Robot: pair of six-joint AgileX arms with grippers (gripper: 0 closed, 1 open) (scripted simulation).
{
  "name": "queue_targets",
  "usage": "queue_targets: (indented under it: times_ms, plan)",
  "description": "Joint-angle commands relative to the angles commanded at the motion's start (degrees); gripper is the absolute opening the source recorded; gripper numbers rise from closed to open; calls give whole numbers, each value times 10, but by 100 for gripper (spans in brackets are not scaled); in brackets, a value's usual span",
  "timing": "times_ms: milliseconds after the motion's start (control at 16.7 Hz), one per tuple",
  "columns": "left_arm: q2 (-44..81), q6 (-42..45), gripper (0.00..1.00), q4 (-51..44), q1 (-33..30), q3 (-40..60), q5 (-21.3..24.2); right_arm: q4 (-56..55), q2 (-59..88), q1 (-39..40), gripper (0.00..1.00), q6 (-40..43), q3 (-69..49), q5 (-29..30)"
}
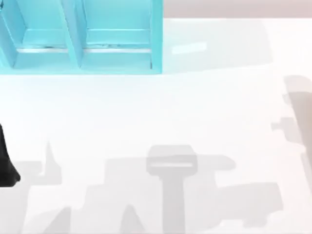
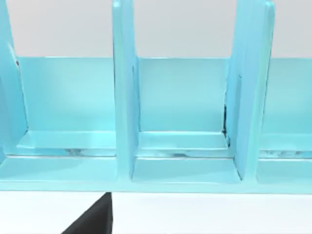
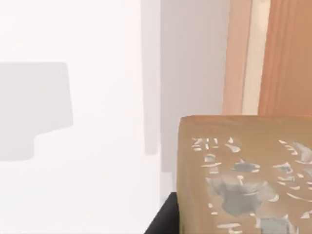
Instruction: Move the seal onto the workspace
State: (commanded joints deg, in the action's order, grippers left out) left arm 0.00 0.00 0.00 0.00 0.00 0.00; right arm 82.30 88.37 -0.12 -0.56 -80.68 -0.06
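One small tan-brown wooden-looking rectangular seal [image 3: 243, 175], its broad face flecked with pale grey marks, sits right against my right wrist camera, above the smooth plain white worktop [image 1: 146, 112]; its long axis I cannot tell. Whether my right pincer grips it I cannot tell. My left arm [image 1: 7, 161] faces one glossy turquoise shelf unit [image 2: 124, 97].

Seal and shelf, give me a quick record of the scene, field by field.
seal: tan block with a pale mark, close before the right wrist camera
shelf: turquoise, open compartments, at the table's far left
shelf compartments: nothing in those in sight
table: white, crossed by arm shadows
left arm: dark part at the table's left edge
seal on table: cannot tell
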Motion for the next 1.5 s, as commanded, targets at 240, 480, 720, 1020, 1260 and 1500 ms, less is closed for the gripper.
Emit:
queue_targets:
  times_ms: [240,480,720,1020,1260,1500]
  plan:
    - [0,0,100,0,0,0,0,-6,41,29,0,-30,-37,1]
    - [0,0,100,0,0,0,0,-26,173,110,0,-112,-141,1]
    - [0,0,100,0,0,0,0,-56,321,208,0,-212,-256,1]
    - [0,0,100,0,0,0,0,-88,436,291,0,-298,-348,4]
    - [0,0,100,0,0,0,0,-90,442,296,0,-303,-353,4]
    - [0,0,100,0,0,0,0,-111,445,295,0,-303,-331,3]
